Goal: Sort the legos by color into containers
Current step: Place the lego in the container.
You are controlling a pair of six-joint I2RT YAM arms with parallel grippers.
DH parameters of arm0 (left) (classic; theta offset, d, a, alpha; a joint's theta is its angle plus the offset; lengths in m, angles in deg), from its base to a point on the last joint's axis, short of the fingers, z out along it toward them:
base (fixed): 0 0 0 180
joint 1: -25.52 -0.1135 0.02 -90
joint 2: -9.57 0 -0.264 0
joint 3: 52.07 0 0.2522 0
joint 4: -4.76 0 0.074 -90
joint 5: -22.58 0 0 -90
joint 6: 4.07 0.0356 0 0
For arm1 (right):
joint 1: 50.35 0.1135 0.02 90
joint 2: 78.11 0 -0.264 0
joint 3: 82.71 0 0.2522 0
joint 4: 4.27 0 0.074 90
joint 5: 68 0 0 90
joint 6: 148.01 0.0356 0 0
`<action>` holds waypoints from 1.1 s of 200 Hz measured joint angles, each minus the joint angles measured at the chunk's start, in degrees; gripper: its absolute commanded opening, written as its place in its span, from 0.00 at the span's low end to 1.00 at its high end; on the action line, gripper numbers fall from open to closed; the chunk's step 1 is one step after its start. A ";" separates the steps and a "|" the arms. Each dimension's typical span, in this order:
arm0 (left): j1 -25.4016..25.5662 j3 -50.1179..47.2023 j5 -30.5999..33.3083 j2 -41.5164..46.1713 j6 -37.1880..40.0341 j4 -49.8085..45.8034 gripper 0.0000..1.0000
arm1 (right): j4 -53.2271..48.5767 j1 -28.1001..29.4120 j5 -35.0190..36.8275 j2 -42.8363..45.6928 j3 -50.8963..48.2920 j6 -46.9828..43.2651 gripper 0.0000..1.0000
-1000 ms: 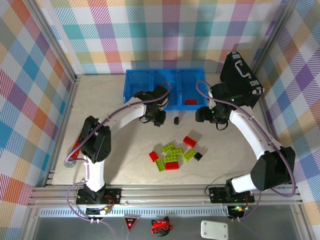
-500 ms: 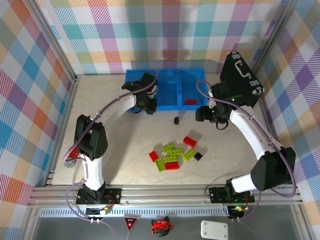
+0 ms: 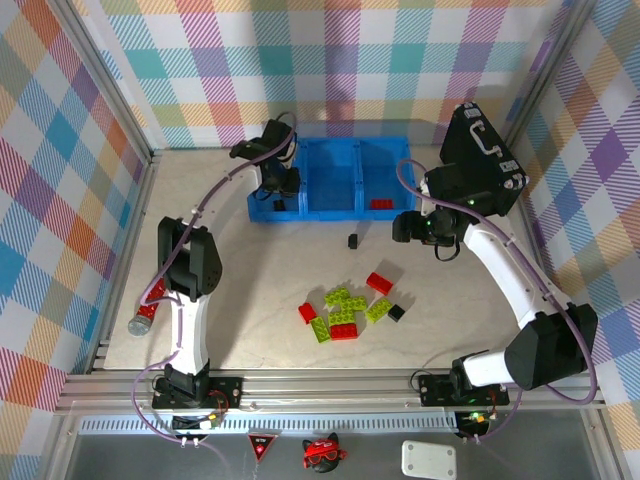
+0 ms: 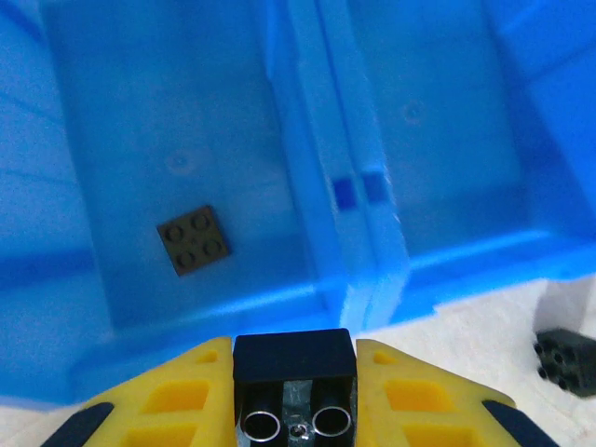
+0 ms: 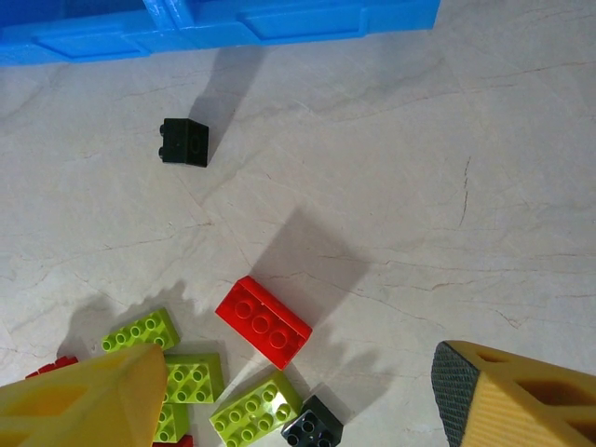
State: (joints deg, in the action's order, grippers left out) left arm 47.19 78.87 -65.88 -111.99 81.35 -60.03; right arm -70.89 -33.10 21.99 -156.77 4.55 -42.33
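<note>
The containers are three joined blue bins (image 3: 330, 212). My left gripper (image 3: 278, 182) hangs over the left bin, shut on a black lego (image 4: 293, 358) that sits between its yellow fingers (image 4: 177, 400). Another black lego (image 4: 193, 240) lies flat on that bin's floor. A red lego (image 3: 381, 204) lies in the right bin. A lone black lego (image 5: 184, 142) stands on the table in front of the bins. Red (image 5: 264, 321), lime (image 5: 254, 410) and black (image 5: 312, 428) legos cluster mid-table. My right gripper (image 5: 298, 368) hovers open over bare table, behind and to the right of that cluster, holding nothing.
A black hard case (image 3: 480, 160) stands at the back right, close behind my right arm. A red glittery cylinder (image 3: 145, 315) lies by the left wall. Checked walls enclose the table on three sides.
My left gripper has carried its black lego up and left, over the left bin. The right arm has stayed put.
</note>
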 measured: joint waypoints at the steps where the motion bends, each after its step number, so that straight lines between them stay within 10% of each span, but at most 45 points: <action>1: -0.04 0.09 0.02 -0.09 -0.02 0.00 0.24 | -0.02 0.00 -0.02 0.04 -0.02 -0.02 0.76; 220: -5.16 12.09 2.34 -20.85 -0.33 6.71 0.26 | 0.22 0.00 0.20 1.14 -2.73 0.46 0.77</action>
State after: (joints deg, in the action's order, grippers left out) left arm 42.03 90.96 -63.54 -132.84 81.02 -53.32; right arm -70.67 -33.10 22.19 -155.63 1.82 -41.87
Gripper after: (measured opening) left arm 0.270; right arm 0.766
